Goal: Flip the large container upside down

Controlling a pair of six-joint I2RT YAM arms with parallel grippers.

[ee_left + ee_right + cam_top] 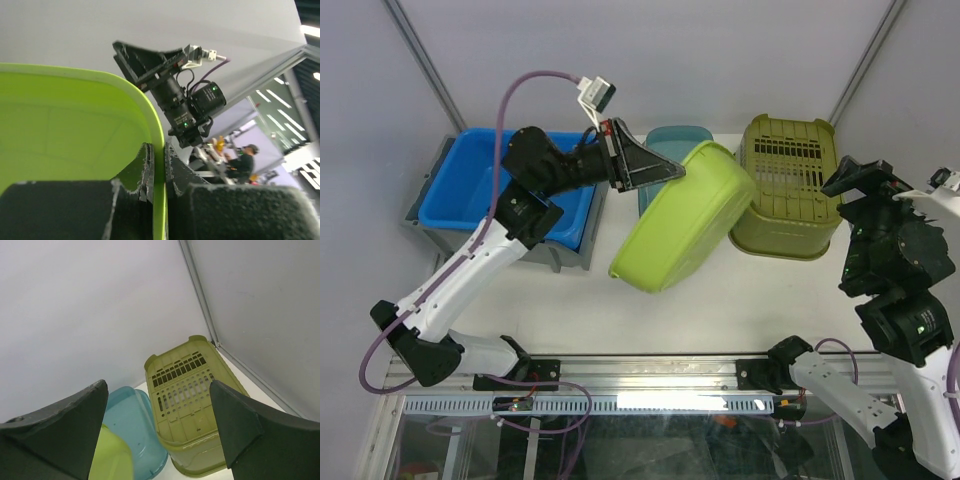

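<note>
Worktop (720, 310): white, and it carries everything I am working with.
Bin (480, 190): blue, at the far left in a grey tray, and no part of this job.
Lime tub (685, 220): this is the large container. It is held up over the middle of the worktop, tipped steeply, with its low edge clear of the surface and its high edge lifted toward the back.
Lime tub, done: I judge the turn about half made, since the tub is up off the worktop and hanging tipped from the left jaws.
Lime tub, left: it is not yet upside down. It has to go on over past this tilt and be set down with the rim flat on the worktop. From above I cannot tell for sure which way its mouth faces.
Basket (790, 170): olive and slotted, standing just beside the lime tub on the right, close enough to crowd it as it comes over.
Teal tub (670, 140): behind the lime tub and mostly hidden by it.
Left arm (470, 270): the left jaws are pinched narrow on the lime tub's raised rim, one finger on each side of the wall.
Right arm (900, 260): raised at the right, well apart from the lime tub. The right jaws are wide and hold nothing.
</note>
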